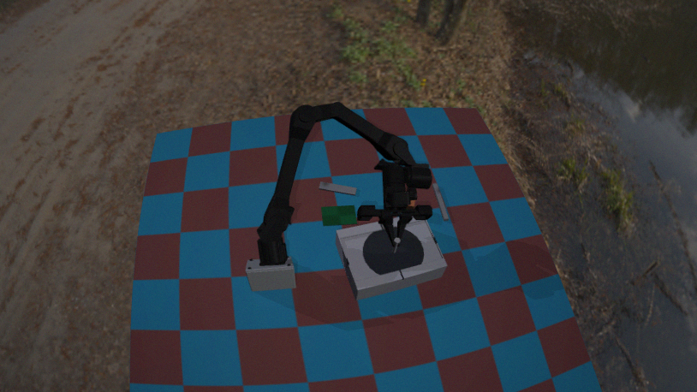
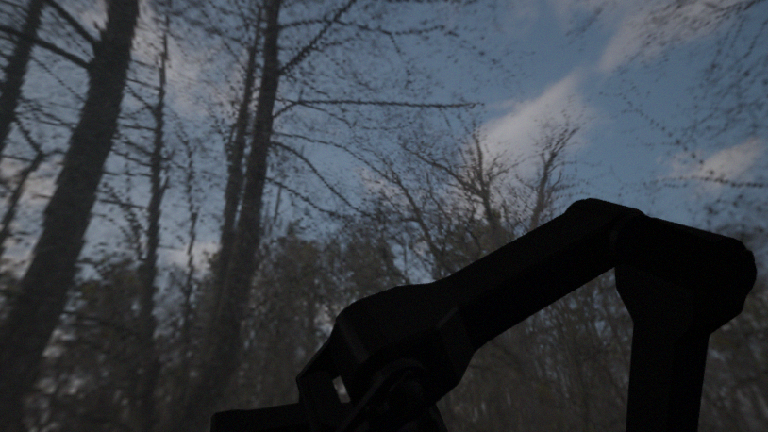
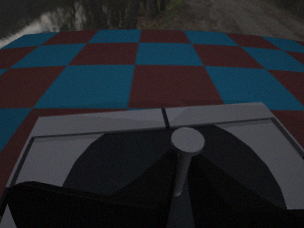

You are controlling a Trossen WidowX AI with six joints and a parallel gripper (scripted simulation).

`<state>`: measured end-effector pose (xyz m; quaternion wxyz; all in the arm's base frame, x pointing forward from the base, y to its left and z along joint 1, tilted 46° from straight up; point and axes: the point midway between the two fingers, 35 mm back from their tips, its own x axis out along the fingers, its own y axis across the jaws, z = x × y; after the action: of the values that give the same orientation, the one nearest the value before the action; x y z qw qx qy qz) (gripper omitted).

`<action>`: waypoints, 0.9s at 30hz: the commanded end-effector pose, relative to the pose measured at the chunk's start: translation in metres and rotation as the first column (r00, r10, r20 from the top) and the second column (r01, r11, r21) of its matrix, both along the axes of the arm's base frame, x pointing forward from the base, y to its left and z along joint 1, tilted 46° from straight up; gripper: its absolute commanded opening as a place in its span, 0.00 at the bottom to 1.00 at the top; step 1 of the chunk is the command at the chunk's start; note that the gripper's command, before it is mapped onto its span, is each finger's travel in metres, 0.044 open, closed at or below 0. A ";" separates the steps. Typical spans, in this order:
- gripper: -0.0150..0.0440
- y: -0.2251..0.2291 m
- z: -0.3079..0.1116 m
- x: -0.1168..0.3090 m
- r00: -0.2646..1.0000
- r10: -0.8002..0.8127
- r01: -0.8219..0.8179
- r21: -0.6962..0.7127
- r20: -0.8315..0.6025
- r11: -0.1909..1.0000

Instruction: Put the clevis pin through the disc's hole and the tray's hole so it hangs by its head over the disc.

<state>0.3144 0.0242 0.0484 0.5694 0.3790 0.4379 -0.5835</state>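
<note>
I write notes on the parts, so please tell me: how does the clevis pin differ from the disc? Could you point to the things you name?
The clevis pin (image 1: 396, 240) (image 3: 187, 141) is a narrow shank with a head; the disc (image 1: 378, 253) (image 3: 100, 165) is wide and thin. The pin is held head up, clamped in the gripper (image 1: 396, 243) (image 3: 181, 175); the disc lies flat inside the tray (image 1: 358, 282) (image 3: 100, 124). The pin looks pale, the disc dark. Both look round from above.
</note>
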 end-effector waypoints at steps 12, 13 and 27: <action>0.25 -0.001 -0.001 -0.006 1.000 -0.004 0.004 0.002 -0.002 1.000; 0.25 -0.001 -0.001 -0.006 1.000 -0.004 0.004 0.002 -0.002 1.000; 0.25 -0.001 -0.001 -0.005 1.000 0.000 0.000 0.000 -0.002 1.000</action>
<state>0.3092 0.0232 0.0475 0.5689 0.3782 0.4385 -0.5840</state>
